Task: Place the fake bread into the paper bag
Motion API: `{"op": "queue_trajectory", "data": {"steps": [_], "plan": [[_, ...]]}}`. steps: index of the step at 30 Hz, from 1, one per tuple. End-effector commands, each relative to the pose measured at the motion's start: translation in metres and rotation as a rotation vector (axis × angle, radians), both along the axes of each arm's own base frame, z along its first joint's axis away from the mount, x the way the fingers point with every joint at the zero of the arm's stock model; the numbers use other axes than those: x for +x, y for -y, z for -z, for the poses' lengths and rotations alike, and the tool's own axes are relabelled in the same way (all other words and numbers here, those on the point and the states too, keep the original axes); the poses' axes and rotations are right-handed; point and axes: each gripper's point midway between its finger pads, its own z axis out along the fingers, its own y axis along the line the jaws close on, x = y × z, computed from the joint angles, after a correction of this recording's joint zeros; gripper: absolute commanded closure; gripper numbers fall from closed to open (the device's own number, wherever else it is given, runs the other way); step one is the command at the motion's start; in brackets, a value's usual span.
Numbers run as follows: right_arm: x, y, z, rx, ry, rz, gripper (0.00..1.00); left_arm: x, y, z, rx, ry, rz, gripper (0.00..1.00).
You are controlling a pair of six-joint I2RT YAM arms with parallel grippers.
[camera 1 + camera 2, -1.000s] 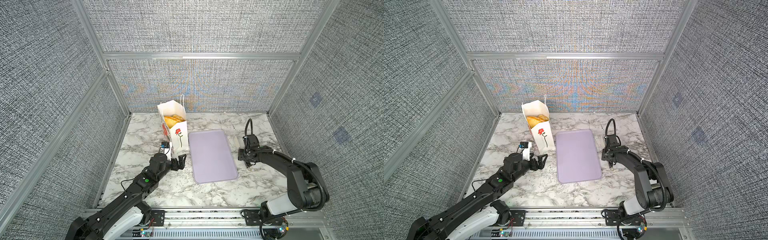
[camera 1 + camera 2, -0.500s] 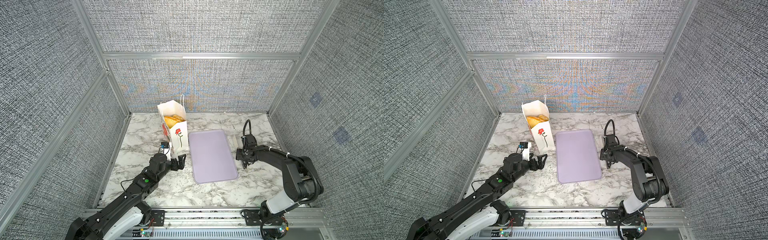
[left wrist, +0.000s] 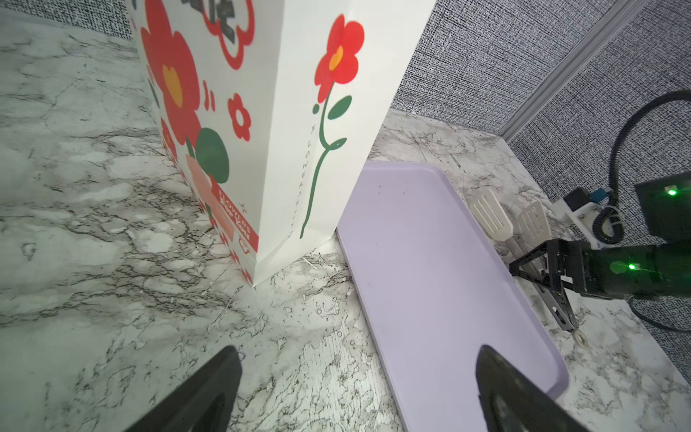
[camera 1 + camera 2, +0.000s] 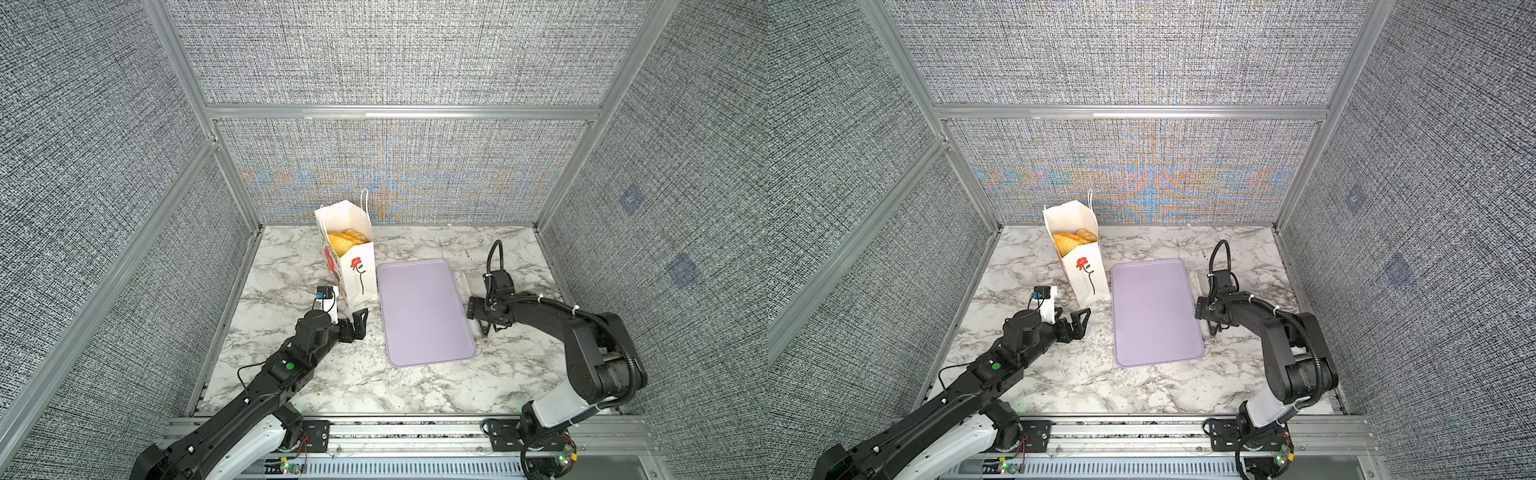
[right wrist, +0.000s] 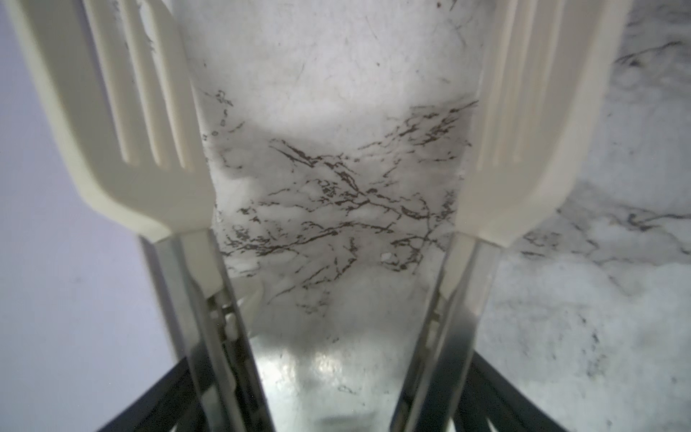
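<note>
Closing in the marble desk (image 4: pixel 282 270) on three sides, grey woven walls (image 4: pixel 395 62) are meeting its edges, and a metal rail (image 4: pixel 395 428) is running along the near side. Bare marble is lying in front of the tray and between the two arms.

The paper bag (image 4: pixel 355 270) is standing upright toward the back, left of centre, just beside the tray's far left corner. It is showing white sides, a red flower on a green stem, and one cord handle sticking up at its rear rim. The fake bread (image 4: pixel 345 242) is sitting inside it, with golden striped pieces showing at the open mouth.

The lavender tray (image 4: pixel 419 311) is lying flat at mid-desk. The left hand (image 4: pixel 358 325) is being held low just in front of the bag's base, released, fingers spread wide with nothing between them. The right hand (image 4: pixel 478 318) is sitting low just right of the tray, its fingers standing wide on either side of the metal arms of white slotted tongs (image 3: pixel 490 218) lying along the tray's right edge. Whether it is pressing them I cannot tell.
</note>
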Motion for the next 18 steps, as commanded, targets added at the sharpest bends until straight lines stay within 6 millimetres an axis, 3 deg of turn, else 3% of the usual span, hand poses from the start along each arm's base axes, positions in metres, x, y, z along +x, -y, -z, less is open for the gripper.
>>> {"op": "queue_trajectory", "data": {"steps": [1, 9, 14, 18], "plan": [[0.005, -0.004, -0.013, 0.018, 0.066, -0.017, 0.09, 0.002, -0.006, 0.002, 0.010, -0.001, -0.037, 0.01], [0.002, 0.008, -0.062, -0.060, 0.257, -0.049, 0.09, 0.007, -0.033, 0.008, 0.090, -0.015, -0.170, 0.01], [0.003, 0.026, -0.101, -0.203, 0.489, -0.091, 0.08, 0.014, -0.055, 0.006, 0.174, 0.005, -0.276, 0.00], [-0.003, 0.050, -0.115, -0.329, 0.683, -0.038, 0.04, 0.018, -0.067, 0.003, 0.214, 0.035, -0.341, 0.01]]}}
